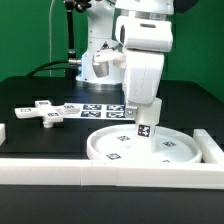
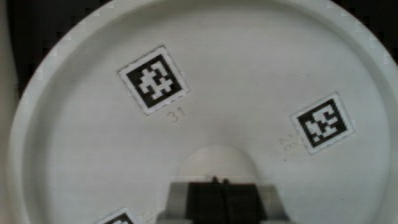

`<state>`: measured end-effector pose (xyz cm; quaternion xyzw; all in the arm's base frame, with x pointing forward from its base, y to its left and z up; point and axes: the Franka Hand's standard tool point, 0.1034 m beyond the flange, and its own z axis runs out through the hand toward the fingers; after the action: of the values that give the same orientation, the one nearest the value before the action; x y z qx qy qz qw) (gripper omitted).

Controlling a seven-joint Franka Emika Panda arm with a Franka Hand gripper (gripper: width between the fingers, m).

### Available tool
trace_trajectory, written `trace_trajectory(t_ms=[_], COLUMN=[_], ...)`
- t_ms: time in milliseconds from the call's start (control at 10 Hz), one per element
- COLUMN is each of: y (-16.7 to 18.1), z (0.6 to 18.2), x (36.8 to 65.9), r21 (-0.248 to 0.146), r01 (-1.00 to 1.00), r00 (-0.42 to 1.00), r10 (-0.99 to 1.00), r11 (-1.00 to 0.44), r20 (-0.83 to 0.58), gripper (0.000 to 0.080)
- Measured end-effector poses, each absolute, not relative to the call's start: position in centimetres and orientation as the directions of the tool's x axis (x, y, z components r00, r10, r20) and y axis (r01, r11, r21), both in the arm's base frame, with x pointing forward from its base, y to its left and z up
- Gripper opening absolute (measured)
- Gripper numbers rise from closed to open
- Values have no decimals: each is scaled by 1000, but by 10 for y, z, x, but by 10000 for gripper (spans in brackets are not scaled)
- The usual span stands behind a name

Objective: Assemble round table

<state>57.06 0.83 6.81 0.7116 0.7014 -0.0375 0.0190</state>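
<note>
I see the arm pointing straight down, tool [image 1: 143,117] over the round disc [image 1: 97,142], tagged post [image 1: 143,131] just under it; it grips nothing

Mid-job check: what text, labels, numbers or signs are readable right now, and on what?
Words, brands, numbers: none readable in either view.
Black-and-white square tags: coded patterns, not text, on the disc, the post, the cross-shaped foot and the marker board.
Exterior view: the tags are too small to make out their patterns.
</note>
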Motion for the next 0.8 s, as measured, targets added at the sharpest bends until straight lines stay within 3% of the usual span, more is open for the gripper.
trace_trajectory(t_ms=[100, 300, 400, 500, 600, 700, 800], y=[7, 7, 6, 6, 8, 14, 20], z=[68, 68, 68, 68, 68, 69, 70], x=[571, 571, 571, 571, 571, 571, 571], r21=[-27, -27, -27, -27, -27, -25, -24], r01=[1000, 1000, 1000, 1000, 1000, 1000, 999], r00=[-2, -3, -3, -3, -8, -19, -27], r10=[997, 997, 997, 997, 997, 997, 997], r11=[0, 1, 1, 0, 6, 18, 26], r20=[-80, -80, -80, -80, -80, -77, -75], gripper=[1, 285, 285, 420, 420, 597, 636])
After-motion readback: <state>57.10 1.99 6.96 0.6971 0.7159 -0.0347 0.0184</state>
